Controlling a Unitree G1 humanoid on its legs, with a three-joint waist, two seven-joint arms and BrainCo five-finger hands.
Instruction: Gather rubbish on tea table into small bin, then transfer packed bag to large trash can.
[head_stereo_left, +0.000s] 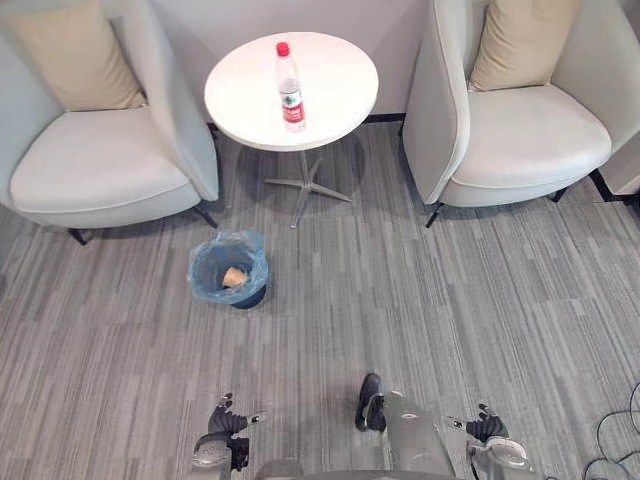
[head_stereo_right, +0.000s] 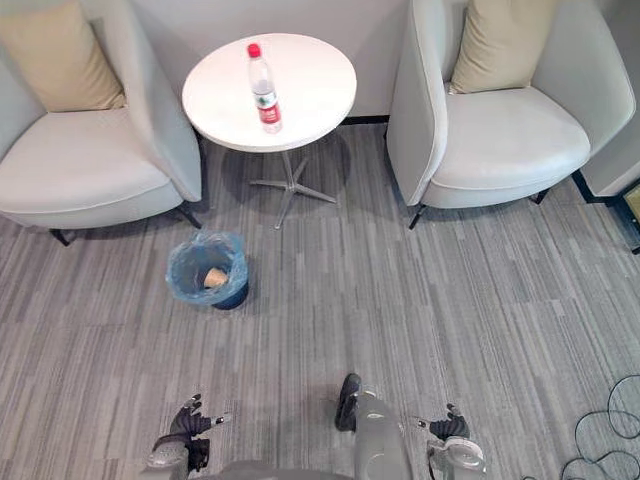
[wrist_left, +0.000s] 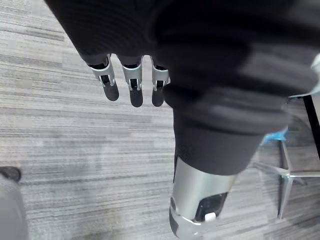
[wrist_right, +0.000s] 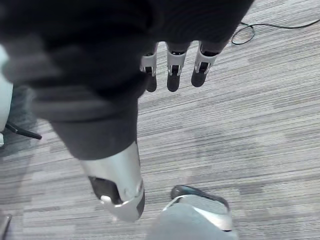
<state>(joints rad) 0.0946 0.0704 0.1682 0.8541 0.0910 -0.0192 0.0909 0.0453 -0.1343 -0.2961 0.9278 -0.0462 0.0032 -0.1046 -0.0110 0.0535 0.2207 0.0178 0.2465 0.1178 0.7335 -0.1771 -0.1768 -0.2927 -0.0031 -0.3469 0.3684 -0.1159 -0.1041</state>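
Observation:
A clear water bottle (head_stereo_left: 290, 88) with a red cap and red label stands upright on the round white tea table (head_stereo_left: 340, 100). On the floor in front of the table sits a small bin (head_stereo_left: 230, 268) lined with a blue bag, with a tan paper cup inside. My left hand (head_stereo_left: 222, 430) hangs low at the bottom left of the view, far from the bin; its fingers (wrist_left: 131, 85) are straight and hold nothing. My right hand (head_stereo_left: 488, 432) hangs at the bottom right, its fingers (wrist_right: 172, 70) also straight and empty.
A grey armchair (head_stereo_left: 100, 160) with a beige cushion stands left of the table, another armchair (head_stereo_left: 520, 130) to the right. Grey striped carpet spreads between me and the bin. The table rests on a metal star foot (head_stereo_left: 305, 185).

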